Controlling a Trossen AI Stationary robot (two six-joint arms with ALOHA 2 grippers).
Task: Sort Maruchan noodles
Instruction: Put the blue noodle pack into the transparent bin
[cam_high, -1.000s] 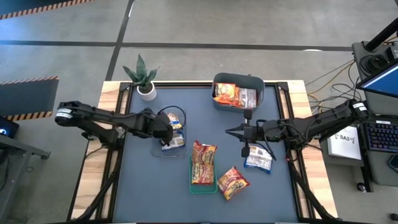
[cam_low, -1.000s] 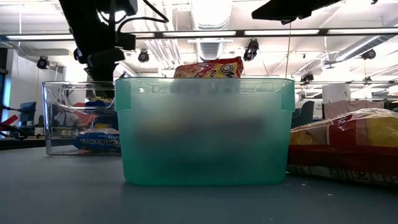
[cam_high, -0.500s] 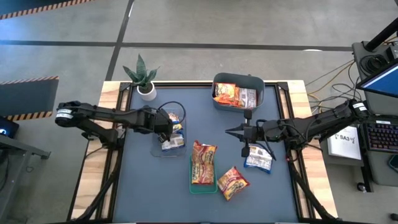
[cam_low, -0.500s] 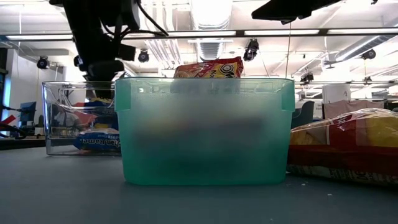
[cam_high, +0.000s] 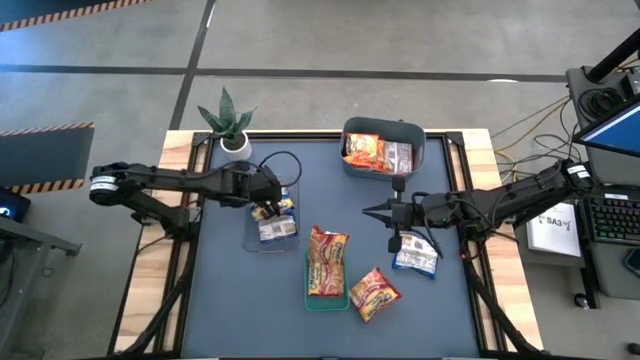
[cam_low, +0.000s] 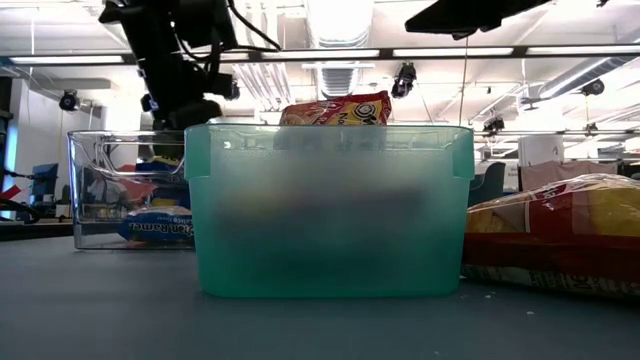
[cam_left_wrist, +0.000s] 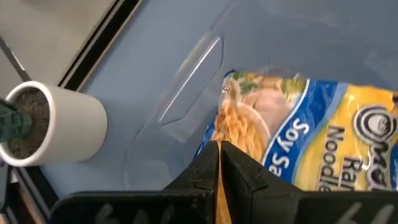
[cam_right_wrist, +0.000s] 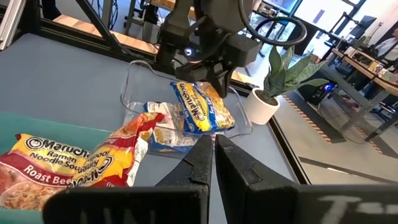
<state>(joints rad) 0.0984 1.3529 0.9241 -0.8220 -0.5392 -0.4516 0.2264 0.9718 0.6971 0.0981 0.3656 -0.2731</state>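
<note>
Here, in the high view, the left gripper (cam_high: 268, 207) holds a blue packet (cam_high: 283, 207) over the clear bin (cam_high: 252, 240); the step looks like dropping it in, so next the jaws must open. The right gripper (cam_high: 396, 212) waits closed and empty, near a packet on the table (cam_high: 414, 260). In the right wrist view, the blue packet (cam_right_wrist: 202, 107) lies tilted, blue and yellow, on the others.
</note>
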